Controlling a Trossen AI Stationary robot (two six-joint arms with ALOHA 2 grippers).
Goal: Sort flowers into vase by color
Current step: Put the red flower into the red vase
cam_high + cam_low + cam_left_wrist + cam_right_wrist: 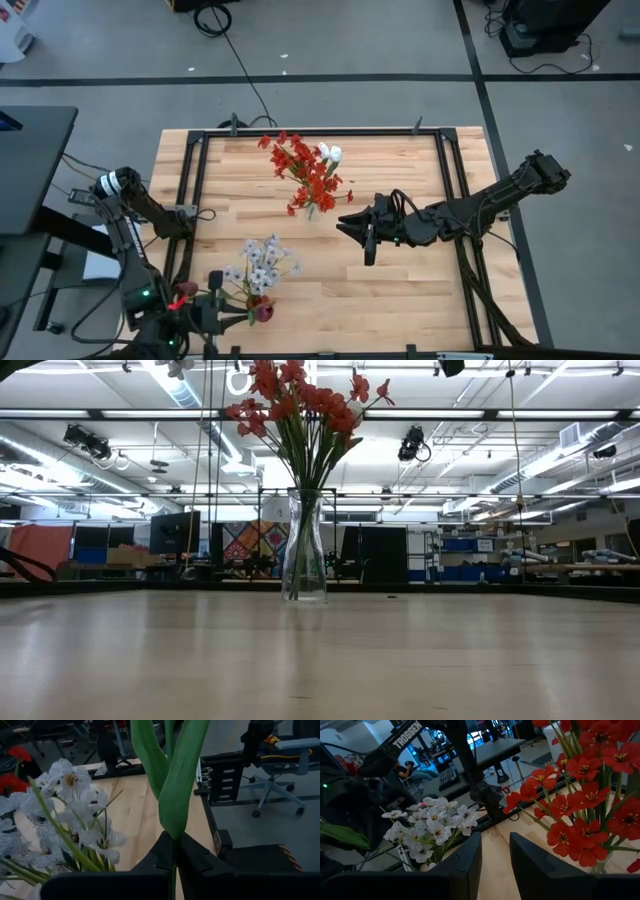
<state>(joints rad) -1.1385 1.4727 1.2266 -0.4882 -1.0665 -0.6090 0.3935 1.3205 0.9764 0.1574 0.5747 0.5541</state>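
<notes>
left tool clamps green stem near white sprays | right tool open beside red flowers

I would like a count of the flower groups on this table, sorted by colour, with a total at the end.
Bright red bunch: 1
White tulips group, at the red bunch's edge: 1
Pale whitish spray bunch: 1
Single green-leaved stem, clamped in the left tool: 1
Total: 4 groups
</notes>
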